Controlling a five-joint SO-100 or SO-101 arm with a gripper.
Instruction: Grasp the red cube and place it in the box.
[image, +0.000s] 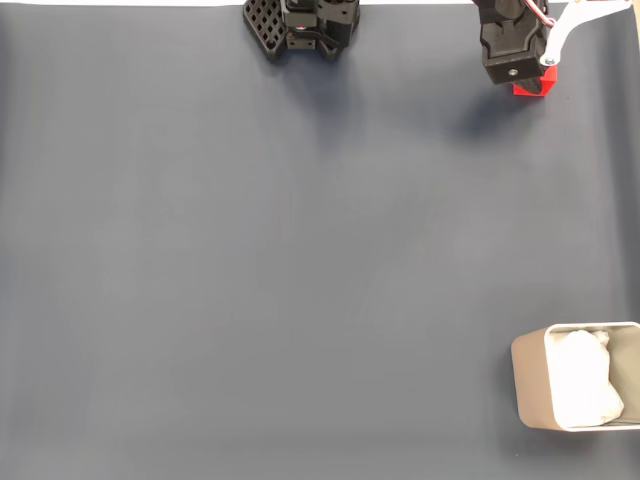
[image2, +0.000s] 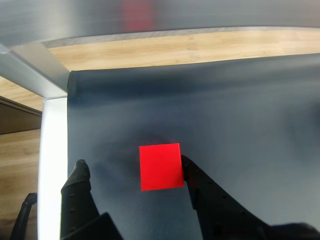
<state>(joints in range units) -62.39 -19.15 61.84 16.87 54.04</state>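
Open hand (image2: 132, 167) straddles the red cube (image2: 160, 166), one finger touching; box (image: 535, 385) well apart

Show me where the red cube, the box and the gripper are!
red cube (image2: 160, 166), wrist view, middle of its top face.
box (image: 531, 385), fixed view, its left wall.
gripper (image2: 134, 169), wrist view, midway between the fingertips.

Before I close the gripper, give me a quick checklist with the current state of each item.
1. Red cube between the fingers: ok, in the wrist view.
2. Gripper open wide enough: ok, with a gap on the left finger's side.
3. Cube centred: not ok, it sits against the right finger.
4. Cube resting on the mat: ok.
5. Box ready: ok, upright with white lining.
6. Finger depth around cube: cannot tell.
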